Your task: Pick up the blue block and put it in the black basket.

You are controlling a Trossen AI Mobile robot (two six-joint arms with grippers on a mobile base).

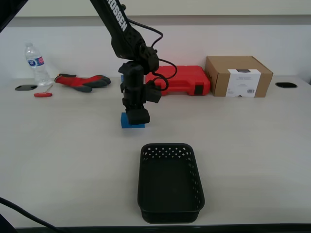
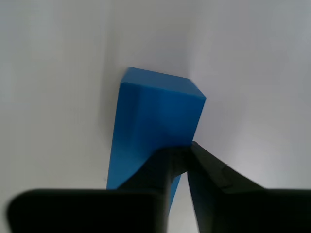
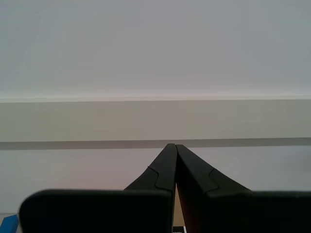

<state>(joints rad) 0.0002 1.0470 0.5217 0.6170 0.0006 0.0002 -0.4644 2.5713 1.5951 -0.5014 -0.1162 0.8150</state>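
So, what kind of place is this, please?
Probably an office or lab workspace: a long pale table against a plain wall, with a red tool case, a cardboard box and work gloves on it.

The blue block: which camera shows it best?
The first wrist view: the blue block fills it, close up. The exterior view shows it small, partly behind the claw. The second wrist view shows only a blue sliver at its edge.

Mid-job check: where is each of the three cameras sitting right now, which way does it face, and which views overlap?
Exterior view: off the arms, facing across the table to the wall; sees my first claw, blue block, black basket.
First wrist view: on the first claw, looking down at the block; fingers almost together, block beside them.
Second wrist view: on the second claw, shut, facing the wall.
Shared: block, first claw.
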